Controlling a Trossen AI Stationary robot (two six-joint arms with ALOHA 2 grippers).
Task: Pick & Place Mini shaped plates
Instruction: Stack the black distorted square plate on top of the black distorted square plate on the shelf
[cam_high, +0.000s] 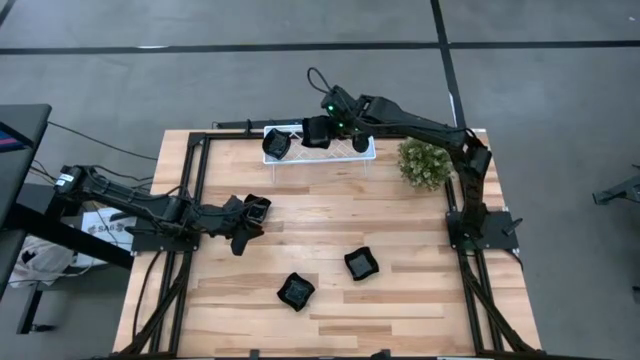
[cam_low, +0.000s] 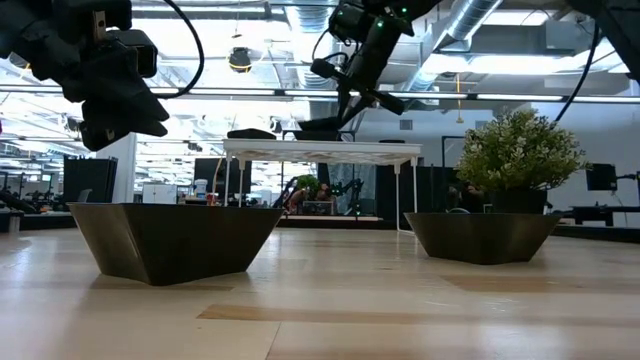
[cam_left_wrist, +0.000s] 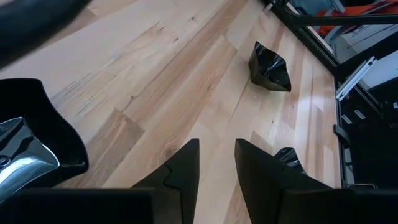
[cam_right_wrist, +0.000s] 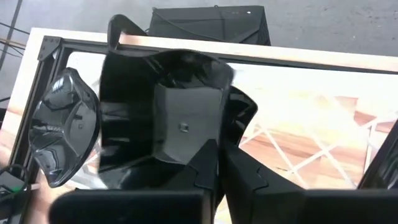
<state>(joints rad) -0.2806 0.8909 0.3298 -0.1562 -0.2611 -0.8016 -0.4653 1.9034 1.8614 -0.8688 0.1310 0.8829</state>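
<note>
Plates: my right claw (cam_right_wrist: 219, 163) pinches one black plate (cam_right_wrist: 168, 118) over the white tray (cam_high: 345, 150), top middle of the high view. Next I let go gently. Left claw (cam_left_wrist: 216, 163) waits, fingers apart, holding nothing; three plates (cam_high: 361, 264) sit on the worktop (cam_high: 420, 230).

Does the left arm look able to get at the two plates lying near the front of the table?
Probably yes. The left gripper hovers over bare wood beside the nearer plate, and nothing stands between it and the farther plate. The right gripper is away over the white tray.
</note>
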